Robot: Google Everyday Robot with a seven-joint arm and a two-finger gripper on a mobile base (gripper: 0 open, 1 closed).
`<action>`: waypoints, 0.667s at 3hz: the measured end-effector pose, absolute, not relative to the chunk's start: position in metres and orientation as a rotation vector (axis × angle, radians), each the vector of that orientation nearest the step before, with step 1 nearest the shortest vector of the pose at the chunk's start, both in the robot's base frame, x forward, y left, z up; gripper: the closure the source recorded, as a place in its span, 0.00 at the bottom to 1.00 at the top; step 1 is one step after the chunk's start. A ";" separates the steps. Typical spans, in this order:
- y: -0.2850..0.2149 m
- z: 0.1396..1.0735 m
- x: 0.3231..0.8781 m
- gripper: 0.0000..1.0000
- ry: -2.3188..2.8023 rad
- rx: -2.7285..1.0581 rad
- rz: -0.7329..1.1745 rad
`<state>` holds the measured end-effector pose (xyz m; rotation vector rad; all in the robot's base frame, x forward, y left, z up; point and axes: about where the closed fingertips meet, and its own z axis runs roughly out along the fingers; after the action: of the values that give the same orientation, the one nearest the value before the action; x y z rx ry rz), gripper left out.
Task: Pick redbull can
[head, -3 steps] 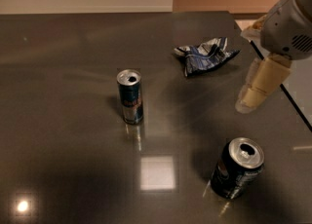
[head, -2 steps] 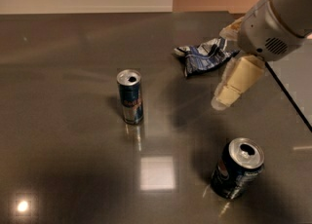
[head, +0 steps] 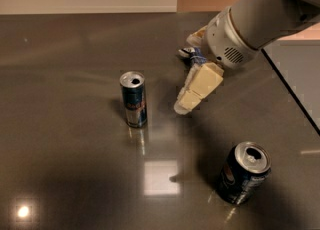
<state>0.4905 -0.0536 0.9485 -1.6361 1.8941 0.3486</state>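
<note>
The redbull can (head: 134, 99) stands upright on the dark table left of centre: slim, blue and silver, with a red mark on its side and an open silver top. My gripper (head: 189, 74) hangs above the table to the right of the can, apart from it. Its cream fingers (head: 199, 87) point down and left; the near fingertip is about a can's width from the redbull can. The gripper is open and holds nothing.
A wider dark blue can (head: 243, 173) stands upright at the front right. A crumpled blue-white wrapper (head: 188, 52) lies behind the gripper, mostly hidden by it. The table's right edge (head: 292, 96) runs diagonally on the right. The arm comes in from the top right.
The gripper has moved left and forward across the table, from near the right edge to close beside the redbull can. It now covers most of the wrapper. The cans have not moved.
</note>
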 end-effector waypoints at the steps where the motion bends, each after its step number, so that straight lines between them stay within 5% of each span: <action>1: -0.023 0.935 0.489 0.00 1.861 -1.657 0.420; 2: 0.002 0.923 0.488 0.00 1.839 -1.682 0.466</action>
<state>0.4883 0.0019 0.9232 -1.6819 1.8392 0.4662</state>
